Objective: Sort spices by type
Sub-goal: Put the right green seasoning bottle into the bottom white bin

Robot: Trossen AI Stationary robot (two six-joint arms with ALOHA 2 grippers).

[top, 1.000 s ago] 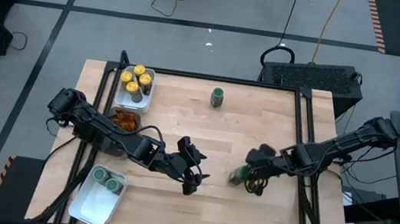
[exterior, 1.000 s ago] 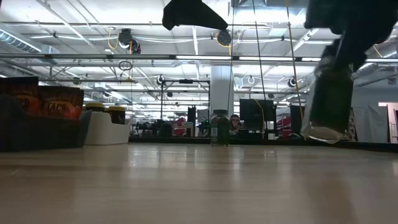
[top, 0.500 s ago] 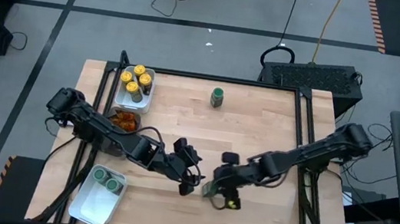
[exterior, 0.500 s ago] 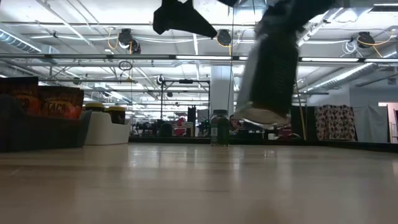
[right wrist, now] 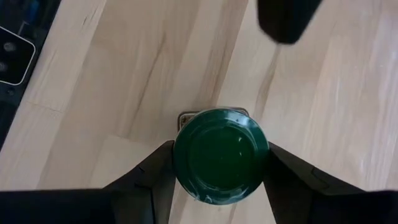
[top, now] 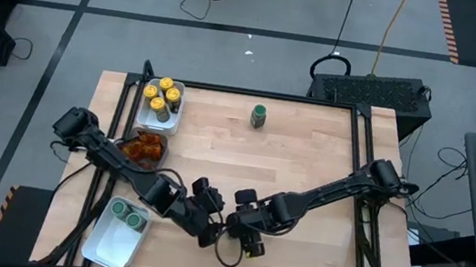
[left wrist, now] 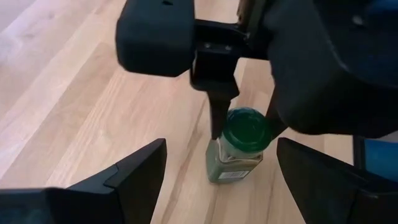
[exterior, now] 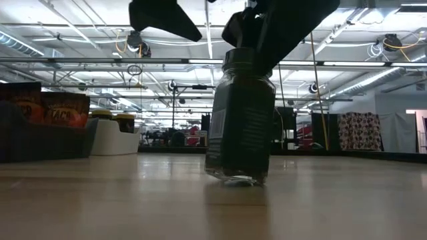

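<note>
Green-lidded square-sided spice jar [right wrist: 221,155] is gripped at its lid by the right gripper [top: 247,236] and is held tilted just above the pale wooden bench [top: 308,161], near its front edge. Just beside it, the left gripper [top: 207,226] is held open. Greenish contents and a printed label are seen through the glass.

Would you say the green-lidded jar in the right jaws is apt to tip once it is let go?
Probably somewhat: the jar is tall and narrow and hangs slightly tilted in the low view, its base near the table. Rigid walls should not flex under the right gripper. On its side, the flat-sided body suggests it would not roll.
</note>
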